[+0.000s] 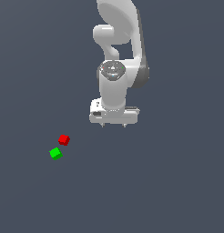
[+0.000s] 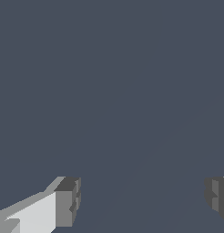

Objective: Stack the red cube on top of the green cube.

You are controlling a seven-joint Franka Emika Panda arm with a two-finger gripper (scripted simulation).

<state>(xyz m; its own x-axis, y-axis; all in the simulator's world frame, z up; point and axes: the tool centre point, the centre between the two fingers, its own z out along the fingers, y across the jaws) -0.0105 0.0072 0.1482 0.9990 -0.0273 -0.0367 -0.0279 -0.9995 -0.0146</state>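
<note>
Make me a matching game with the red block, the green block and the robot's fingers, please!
Things:
1. red cube
2. green cube
3. fingers

Descriptions:
A. spread wide apart, holding nothing
B. the lower block in the exterior view, nearer its left edge
C. the upper block in the exterior view, just beside the other one

Pairs: 1-C, 2-B, 3-A

you see the gripper [image 2: 141, 200] spread wide, its 2 grey fingertips [image 2: 67, 202] set far apart with nothing between them. beneath lies only the plain dark grey floor [image 2: 114, 82].
</note>
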